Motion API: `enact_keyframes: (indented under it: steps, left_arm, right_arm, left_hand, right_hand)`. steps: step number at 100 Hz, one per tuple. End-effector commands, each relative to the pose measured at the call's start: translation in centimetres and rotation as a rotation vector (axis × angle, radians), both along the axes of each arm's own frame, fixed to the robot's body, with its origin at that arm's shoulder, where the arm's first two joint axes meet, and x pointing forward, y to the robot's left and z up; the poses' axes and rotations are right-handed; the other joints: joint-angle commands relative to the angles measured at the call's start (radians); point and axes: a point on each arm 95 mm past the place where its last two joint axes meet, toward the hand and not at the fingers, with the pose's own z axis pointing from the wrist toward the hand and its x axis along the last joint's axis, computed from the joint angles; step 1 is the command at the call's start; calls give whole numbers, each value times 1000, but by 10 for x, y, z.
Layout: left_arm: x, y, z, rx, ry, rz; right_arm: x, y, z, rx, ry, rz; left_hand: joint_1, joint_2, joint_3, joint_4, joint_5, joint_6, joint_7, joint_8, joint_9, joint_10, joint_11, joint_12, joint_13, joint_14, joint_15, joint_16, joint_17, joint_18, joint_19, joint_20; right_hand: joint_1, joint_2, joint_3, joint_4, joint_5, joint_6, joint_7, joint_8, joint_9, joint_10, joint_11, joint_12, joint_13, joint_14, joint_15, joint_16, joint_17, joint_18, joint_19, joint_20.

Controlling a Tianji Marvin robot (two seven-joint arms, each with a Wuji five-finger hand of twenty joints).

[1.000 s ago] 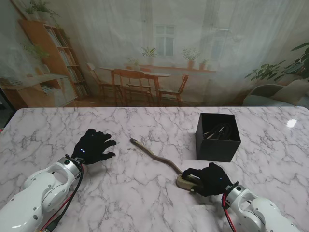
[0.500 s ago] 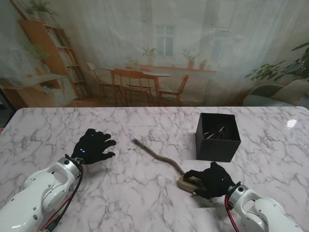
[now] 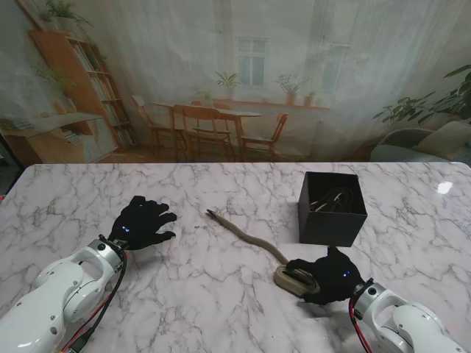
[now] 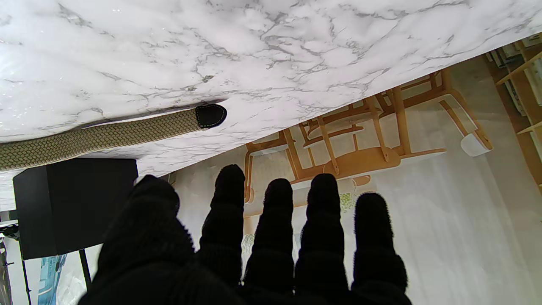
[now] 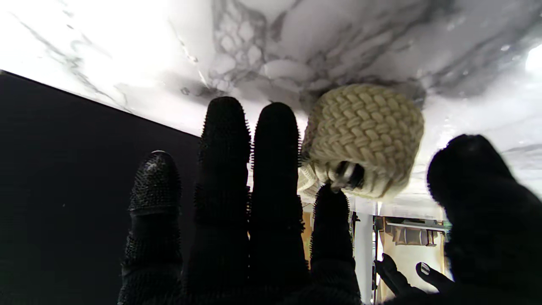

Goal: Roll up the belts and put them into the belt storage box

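R hand (image 3: 333, 275) fingers on belt (image 3: 254, 241) coil, L hand (image 3: 141, 222) spread, empty, no readable text

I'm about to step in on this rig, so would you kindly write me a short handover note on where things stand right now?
Left hand: open, fingers spread, held above the marble table, holding nothing.
Right hand: fingers on the rolled end of the woven belt, which sits on the table nearer to me than the black storage box.
Done: part of the belt is coiled at the right hand; the box already holds something dark, too unclear to name.
Left: the belt's tail lies unrolled, running toward the left hand. Finish the roll, then place it in the box.
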Motion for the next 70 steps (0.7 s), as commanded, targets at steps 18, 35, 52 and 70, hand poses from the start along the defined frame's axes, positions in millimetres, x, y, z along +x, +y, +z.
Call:
enact_keyframes:
  steps: [18, 35, 52, 70]
  left_arm:
    - [0, 0, -2, 5, 7, 4]
    - [0, 0, -2, 5, 6, 5]
    - [0, 0, -2, 4, 4, 4]
    - [0, 0, -2, 4, 3, 4]
  right_arm:
    - [-8, 0, 7, 37, -29, 32]
    - [-10, 0, 17, 99, -73, 28]
    - [-14, -3, 30, 112, -126, 7]
    - [-15, -4, 31, 28, -145, -28]
  left_hand:
    - [1, 47, -23, 3, -4, 27, 1, -9, 27, 5, 16, 18, 21, 16, 23, 15, -3, 33, -5, 14]
    - [1, 47, -23, 3, -2, 28, 2, -9, 27, 3, 16, 18, 22, 15, 24, 15, -2, 33, -3, 14]
    - [1, 48, -23, 3, -1, 29, 3, -9, 27, 3, 16, 18, 21, 16, 24, 16, -3, 34, -4, 14]
    - [0, 49, -23, 3, -2, 28, 3, -10, 26, 4, 16, 18, 20, 16, 22, 15, -3, 33, -4, 14]
  right_hand:
    - [-60, 22, -41, 32, 107, -12, 44, 21, 22, -15, 16, 8, 6, -11, 1, 25, 9, -5, 9, 20]
    - [-67, 36, 18, 34, 220, -22, 67, 39, 56, -14, 21, 11, 27, -4, 21, 33, 24, -7, 23, 23]
    - [-94, 45, 44, 25, 308, 19, 74, 49, 44, -4, 9, 8, 16, 1, 17, 30, 23, -6, 27, 22]
    - [-156, 78, -68, 32, 228, 21, 5, 73, -426, 61, -95, 38, -166, -2, -48, 29, -13, -17, 21, 25]
